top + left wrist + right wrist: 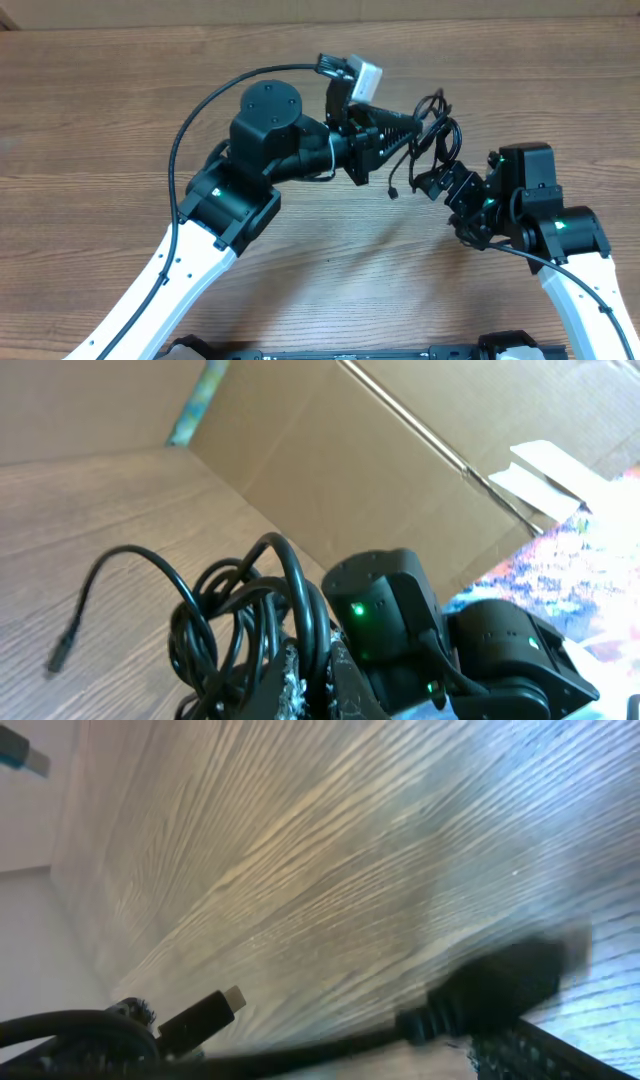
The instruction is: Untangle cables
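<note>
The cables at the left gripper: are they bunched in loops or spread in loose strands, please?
Bunched: the cables form tangled loops at the left gripper, one plug end dangling.

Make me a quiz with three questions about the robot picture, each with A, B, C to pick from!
1. Where is the bunch of cables?
A. Lying far away from both hands
B. Between the left hand and the right hand
C. Inside a cup

2. What colour are the cables?
A. Red
B. White
C. Black

3. What is the left hand doing?
A. It is shut on the cables
B. It is wide open with nothing near it
C. It is holding a spoon

Answers:
1. B, because from above the loops sit right between the two hands.
2. C, because every cord looks black in all the views.
3. A, because the left wrist camera shows the loops bunched at its fingers.
</note>
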Robot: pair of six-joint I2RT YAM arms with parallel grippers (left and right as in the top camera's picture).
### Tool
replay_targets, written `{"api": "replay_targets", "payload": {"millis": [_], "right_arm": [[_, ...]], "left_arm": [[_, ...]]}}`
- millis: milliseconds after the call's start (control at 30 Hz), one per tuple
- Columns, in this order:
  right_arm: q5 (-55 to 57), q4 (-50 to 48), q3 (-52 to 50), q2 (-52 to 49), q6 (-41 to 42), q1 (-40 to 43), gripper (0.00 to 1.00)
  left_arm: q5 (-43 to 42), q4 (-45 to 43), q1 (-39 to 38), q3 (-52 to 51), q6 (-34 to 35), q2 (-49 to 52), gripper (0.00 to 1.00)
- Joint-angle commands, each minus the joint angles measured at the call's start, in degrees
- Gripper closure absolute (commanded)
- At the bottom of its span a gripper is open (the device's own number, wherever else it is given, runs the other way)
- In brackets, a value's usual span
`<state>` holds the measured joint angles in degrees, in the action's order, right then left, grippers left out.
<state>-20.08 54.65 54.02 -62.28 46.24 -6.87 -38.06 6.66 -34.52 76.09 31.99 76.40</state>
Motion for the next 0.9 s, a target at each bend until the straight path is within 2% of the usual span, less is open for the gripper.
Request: {"api": "replay_targets", "payload": {"millis": [0,533,567,633,700,800,833,867], "right_arm": [[4.26,0.72,1.07,-0.50,-0.76,-0.20,0.00],[7.21,1.66,1.07,-0.61,-1.84,-0.20,0.00],[7.19,1.75,1.07,-0.66,-1.81,-0.20,0.03],[7.17,2.16,1.07,-0.66,-1.79,-0.20,0.25],[7.19,2.25,1.07,-0.66,-1.79,-0.20,0.57],[7.17,1.51,1.07,-0.66,-1.77,-0.20,0.87],[7.15,1.29,1.07,-0.66,-1.77,-0.20,0.94],[7.13,1.29,1.07,-0.66,-1.77,-0.20,0.96]], "left_arm": [[-2.08,-3.15,1.64,0.98,1.25,-1.09,0.96],[-4.02,-6.93,7.15,0.98,3.15,-1.09,0.96],[-4.00,-6.93,7.19,0.98,3.41,-1.09,0.96],[-4.28,-6.88,7.17,0.98,3.41,-1.09,0.96],[-5.33,-6.86,7.17,0.98,3.39,-1.09,0.96],[-5.55,-6.47,7.17,0.98,3.39,-1.09,0.96],[-5.53,-6.45,7.17,0.98,3.39,-1.09,0.96],[-5.53,-6.47,7.17,0.98,3.39,-1.09,0.96]]}}
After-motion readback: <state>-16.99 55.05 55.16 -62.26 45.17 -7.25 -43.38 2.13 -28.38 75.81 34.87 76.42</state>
